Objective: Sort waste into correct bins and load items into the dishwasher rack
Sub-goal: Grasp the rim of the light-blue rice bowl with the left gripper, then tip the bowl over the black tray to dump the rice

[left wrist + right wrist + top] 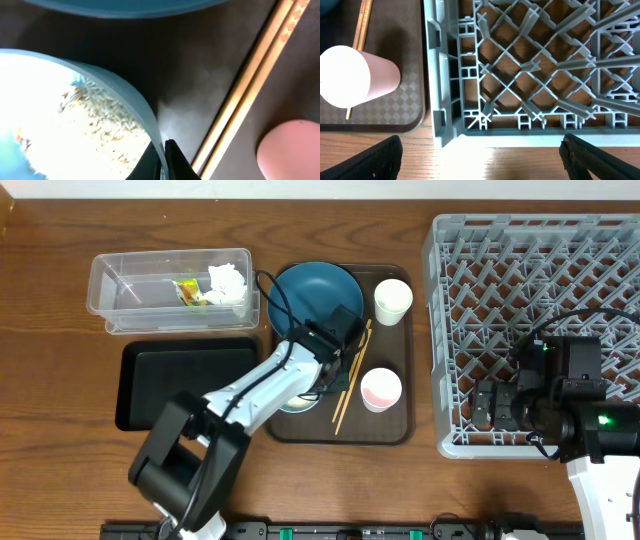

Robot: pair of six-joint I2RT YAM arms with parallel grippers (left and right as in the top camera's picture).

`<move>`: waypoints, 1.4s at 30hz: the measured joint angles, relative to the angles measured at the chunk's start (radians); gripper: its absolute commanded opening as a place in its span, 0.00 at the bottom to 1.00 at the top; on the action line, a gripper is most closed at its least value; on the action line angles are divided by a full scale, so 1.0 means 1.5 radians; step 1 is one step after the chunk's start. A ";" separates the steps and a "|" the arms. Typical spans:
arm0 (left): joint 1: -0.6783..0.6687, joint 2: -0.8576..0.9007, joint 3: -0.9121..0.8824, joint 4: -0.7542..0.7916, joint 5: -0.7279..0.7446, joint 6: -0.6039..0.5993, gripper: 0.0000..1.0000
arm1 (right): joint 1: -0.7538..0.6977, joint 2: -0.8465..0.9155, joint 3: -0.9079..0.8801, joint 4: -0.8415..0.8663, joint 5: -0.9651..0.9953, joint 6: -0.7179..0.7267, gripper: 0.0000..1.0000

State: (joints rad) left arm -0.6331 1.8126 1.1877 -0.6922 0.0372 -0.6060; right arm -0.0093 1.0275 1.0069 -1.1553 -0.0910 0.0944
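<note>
My left gripper (318,375) is shut on the rim of the light blue bowl (127,97); one finger is inside and one outside (165,160). The bowl holds loose white rice scraps (100,117) and sits on the brown serving tray, mostly hidden under the arm in the overhead view. The dark blue plate (305,295), white cup (393,300), pink-inside cup (381,389) and wooden chopsticks (352,375) lie on that tray. My right gripper (480,157) is open and empty at the front left corner of the grey dishwasher rack (540,280).
The clear tub (140,290) at the back left holds the yellow-green wrapper (190,292) and the white tissue (228,283). The black tray (185,380) lies in front of it. The brown serving tray (395,425) sits between the bins and the rack.
</note>
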 measured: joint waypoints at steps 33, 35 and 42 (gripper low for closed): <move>0.337 -0.224 0.000 -0.128 0.232 0.221 0.06 | 0.000 0.000 0.000 -0.003 0.000 0.000 0.99; 0.388 -0.224 0.000 -0.131 0.289 0.262 0.06 | 0.000 0.000 0.000 -0.003 0.000 0.000 0.99; 0.541 -0.219 -0.036 -0.131 0.500 0.389 0.06 | 0.000 0.000 0.000 -0.004 0.000 0.000 0.99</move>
State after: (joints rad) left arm 0.1791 1.4845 1.1343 -0.8894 0.7868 -0.0223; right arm -0.0093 1.0275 1.0069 -1.1606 -0.0910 0.0944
